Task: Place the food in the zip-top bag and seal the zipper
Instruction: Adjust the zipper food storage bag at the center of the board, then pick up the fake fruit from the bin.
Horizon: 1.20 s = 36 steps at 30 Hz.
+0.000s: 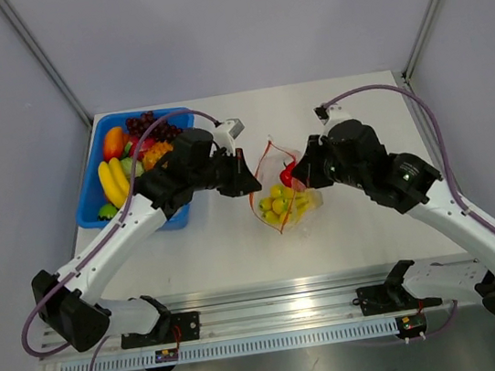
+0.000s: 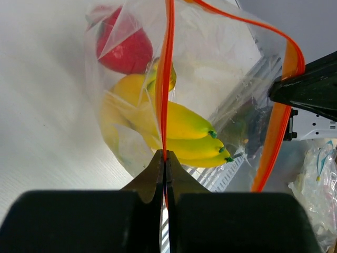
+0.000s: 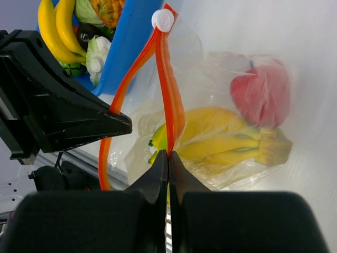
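Tabletop (image 1: 238, 251): white, with the 2 arms reaching in from the near edge and meeting around its middle.

Blue tray (image 1: 89, 203): at far left, holding bananas (image 1: 113, 181), dark grapes (image 1: 140, 122) and an orange-red fruit (image 1: 113, 142). The left arm crossed over its near right corner.

Zip-top bag (image 1: 286, 200): clear and crinkled, at mid-tabletop just right of the tray, between the 2 pincers. Its mouth pointed up and to the left, and its filled end to the right. I could not tell whether its underside touched the tabletop.

Left pincer (image 2: 165, 155): closed tight, fingertips pressed together on 1 lip of the zipper (image 2: 167, 79), at the bag's left side.

Right pincer (image 3: 168, 154): likewise closed tight, pinching the other lip at the bag's right side.

Zipper: red-orange strip. Its 2 lips stood apart between the pincers, so the mouth gaped. The right wrist view showed both lips joining at the far end, where a small white slider (image 3: 162, 20) sat.

Food (image 1: 280, 204): inside the bag. A yellow banana bunch (image 2: 189, 137) with green tips lay against the plastic, and a red piece (image 2: 124, 50) sat beside it. From above, the yellow pieces sat at the near end and the red piece farther back, close to the right pincer.
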{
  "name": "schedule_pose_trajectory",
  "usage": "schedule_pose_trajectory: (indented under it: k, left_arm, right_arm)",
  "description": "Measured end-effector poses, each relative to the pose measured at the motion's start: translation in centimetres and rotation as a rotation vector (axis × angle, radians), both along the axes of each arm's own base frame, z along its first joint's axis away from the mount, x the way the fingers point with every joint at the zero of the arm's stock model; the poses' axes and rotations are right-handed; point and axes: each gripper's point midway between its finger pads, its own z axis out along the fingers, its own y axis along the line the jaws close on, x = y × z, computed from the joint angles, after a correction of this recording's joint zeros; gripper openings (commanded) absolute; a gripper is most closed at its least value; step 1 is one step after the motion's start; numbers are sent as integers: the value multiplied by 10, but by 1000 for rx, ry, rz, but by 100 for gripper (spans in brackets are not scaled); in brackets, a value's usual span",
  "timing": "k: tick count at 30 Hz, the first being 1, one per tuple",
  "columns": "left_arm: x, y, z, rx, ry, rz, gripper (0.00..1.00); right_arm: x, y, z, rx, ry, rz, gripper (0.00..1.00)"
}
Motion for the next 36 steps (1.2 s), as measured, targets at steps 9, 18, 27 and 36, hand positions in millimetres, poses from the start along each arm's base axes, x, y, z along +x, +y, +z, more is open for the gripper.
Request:
schedule_pose_trajectory:
  k: [9, 18, 27, 36]
  left_arm:
    - [1, 19, -44, 169, 41, 18, 69]
    - [39, 108, 37, 154, -180, 306, 69]
    - [67, 230, 41, 260, -194, 785, 70]
    - [98, 262, -74, 458, 116, 939, 67]
  right_arm:
    - [10, 30, -94, -81, 197, 43, 0]
    - [17, 41, -73, -32, 153, 62, 0]
    - [14, 46, -69, -14, 157, 91, 0]
    - [11, 51, -63, 7, 158, 118, 0]
